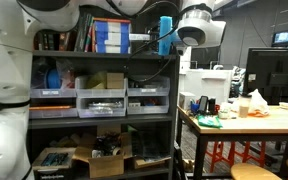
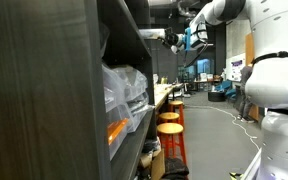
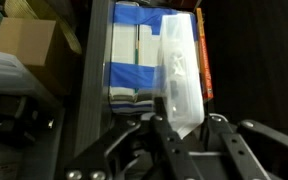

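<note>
Your pincer [image 3: 184,128] is clenched on a clear packet [image 3: 179,65]. In the wrist view the packet's near end sits between the two fingers [image 3: 160,135] and the rest of it stretches away from them, with small white pieces showing through the plastic. The packet lies over the stack of blue-and-white boxes [image 3: 134,60] on the top level of the shelf rack [image 1: 174,90], covering the stack's edge beside an orange-red strip. I cannot tell whether it rests on the boxes or hangs just above them. In an exterior view your pincer [image 1: 168,38] is at the top level of the rack, at the corner post, just beside those same boxes [image 1: 110,36], and the arm comes in from above the rack. From the other side, your pincer [image 2: 176,40] is level with the rack's top board, and the packet shows there as a pale strip. A brown cardboard box [image 3: 24,45] sits below the rack's top level, on the drawers. One level down the rack holds a row of clear drawers [image 1: 102,100]. A wooden table [image 1: 269,122] stands beside the rack, well apart from your pincer, and some green cloth-like thing [image 1: 209,122] lies on the table end nearest the rack.
</note>
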You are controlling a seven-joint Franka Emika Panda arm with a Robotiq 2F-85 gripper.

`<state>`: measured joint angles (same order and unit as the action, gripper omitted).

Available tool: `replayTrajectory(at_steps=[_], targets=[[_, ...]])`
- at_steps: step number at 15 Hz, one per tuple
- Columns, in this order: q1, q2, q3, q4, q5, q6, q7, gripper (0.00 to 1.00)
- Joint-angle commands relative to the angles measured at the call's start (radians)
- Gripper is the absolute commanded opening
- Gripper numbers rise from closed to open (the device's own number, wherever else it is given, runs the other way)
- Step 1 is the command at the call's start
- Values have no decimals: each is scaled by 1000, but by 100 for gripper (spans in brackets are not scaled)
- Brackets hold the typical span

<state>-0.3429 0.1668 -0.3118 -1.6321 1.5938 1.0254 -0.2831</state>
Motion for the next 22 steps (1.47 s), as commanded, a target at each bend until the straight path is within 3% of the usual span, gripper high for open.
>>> replayTrajectory(at_steps=[1,10,15,16,18,22], targets=[[28,-10,25,14,1,71,37,7],[77,-42,59,-6,-20,255,30,7],[96,-84,59,17,-178,364,103,7],[99,-99,62,19,-208,384,124,54],[107,-128,67,26,-283,438,182,59],[135,-170,95,23,-477,535,332,86]])
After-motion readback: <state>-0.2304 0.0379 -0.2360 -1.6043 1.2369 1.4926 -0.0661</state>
